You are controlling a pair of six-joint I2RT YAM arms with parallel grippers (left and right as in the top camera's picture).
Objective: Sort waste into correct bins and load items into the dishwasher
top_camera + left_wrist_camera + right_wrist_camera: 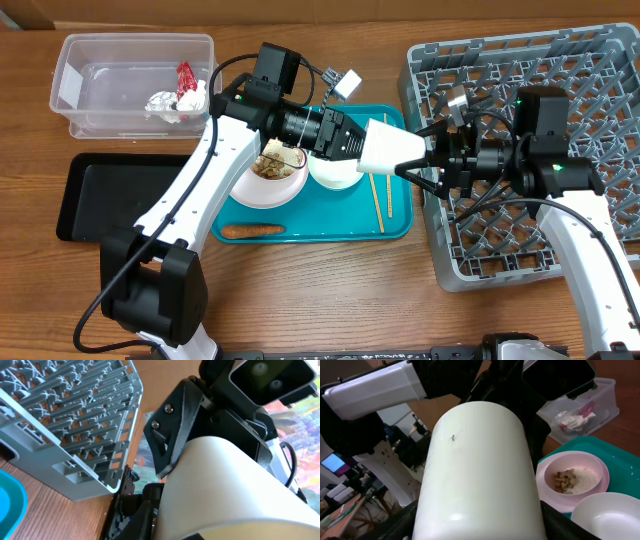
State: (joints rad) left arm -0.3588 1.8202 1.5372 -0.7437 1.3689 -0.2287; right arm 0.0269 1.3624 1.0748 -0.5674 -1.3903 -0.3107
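A small white cup (390, 148) hangs on its side above the teal tray's right part, between both arms. My left gripper (358, 142) is shut on its wide rim end. My right gripper (415, 158) straddles its narrow end, fingers against both sides. The cup fills the right wrist view (480, 475) and the left wrist view (225, 485). The pink plate (262, 190) holds food scraps (272, 165). A white bowl (335, 175), chopsticks (381, 200) and the carrot stick (250, 230) lie on the tray. Tissue (165, 103) and the red wrapper (186, 78) lie in the clear tub (80, 90).
The grey dish rack (600, 80) stands at the right, under my right arm. The black tray (100, 195) lies at the left, in front of the tub. The teal tray (395, 225) lies in the middle.
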